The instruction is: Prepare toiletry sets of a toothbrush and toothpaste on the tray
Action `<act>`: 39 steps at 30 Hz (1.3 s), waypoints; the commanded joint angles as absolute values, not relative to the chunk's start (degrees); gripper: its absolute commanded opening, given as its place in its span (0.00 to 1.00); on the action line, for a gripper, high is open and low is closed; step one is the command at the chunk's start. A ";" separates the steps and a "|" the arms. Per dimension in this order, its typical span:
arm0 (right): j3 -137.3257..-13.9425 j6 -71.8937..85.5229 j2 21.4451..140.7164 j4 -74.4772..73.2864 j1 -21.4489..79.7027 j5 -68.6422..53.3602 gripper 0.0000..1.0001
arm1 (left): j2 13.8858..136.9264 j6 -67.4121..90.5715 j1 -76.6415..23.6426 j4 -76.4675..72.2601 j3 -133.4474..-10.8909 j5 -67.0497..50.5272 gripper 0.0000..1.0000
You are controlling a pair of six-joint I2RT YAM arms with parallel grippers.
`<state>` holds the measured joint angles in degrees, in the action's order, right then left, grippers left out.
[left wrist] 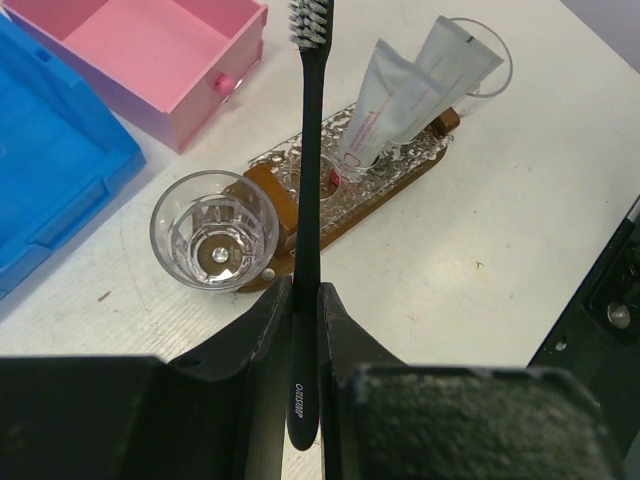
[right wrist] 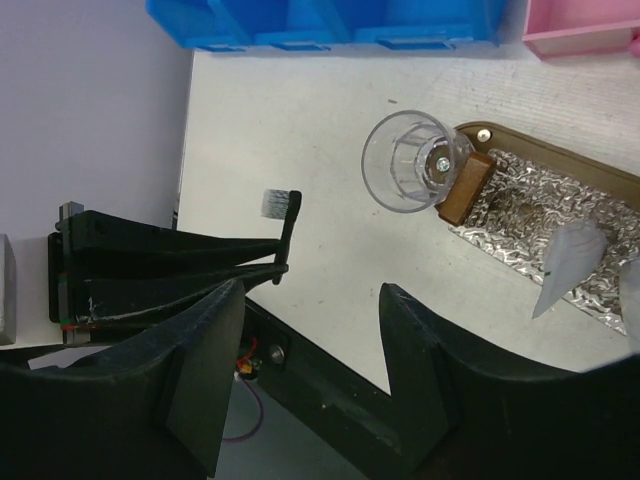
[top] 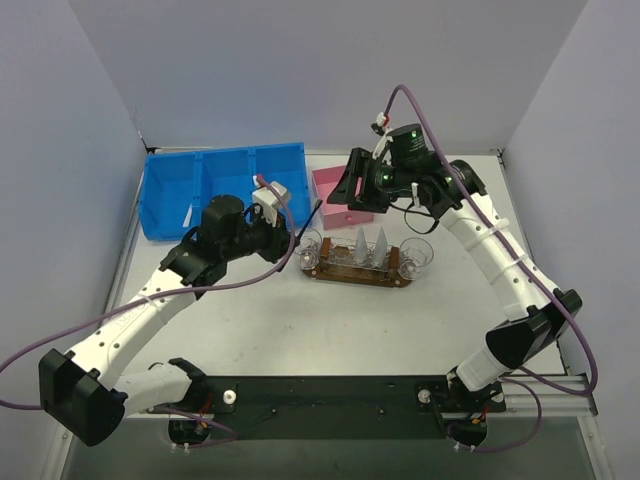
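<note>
Left pincer [left wrist: 303, 292], clamped on the black toothbrush [left wrist: 310, 150], hovers over the tabletop [left wrist: 480, 280] beside the tray [left wrist: 265, 185], where toothpaste [left wrist: 375, 100] tubes stand. Right pincer [right wrist: 310, 330] gapes apart. Best to centre the brush over the empty cup [left wrist: 214, 230], tilt it upright, and lower gently.

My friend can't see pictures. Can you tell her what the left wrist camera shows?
The left pincer grips a black toothbrush by its handle, bristles pointing away. Beyond it an empty clear cup sits at the near end of a brown tray holding two white toothpaste tubes, with a pink box and blue bin to the left.
</note>
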<state>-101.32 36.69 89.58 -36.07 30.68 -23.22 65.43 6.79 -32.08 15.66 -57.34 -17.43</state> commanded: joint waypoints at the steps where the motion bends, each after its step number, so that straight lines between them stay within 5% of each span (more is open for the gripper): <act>1: -99.49 39.37 88.33 -34.54 32.95 -23.12 0.52 | 63.72 5.71 -33.57 15.38 -56.78 -20.48 0.00; 39: -98.17 43.24 91.49 -37.09 35.60 -19.69 0.38 | 60.03 4.31 -38.58 16.08 -54.32 -16.17 0.00</act>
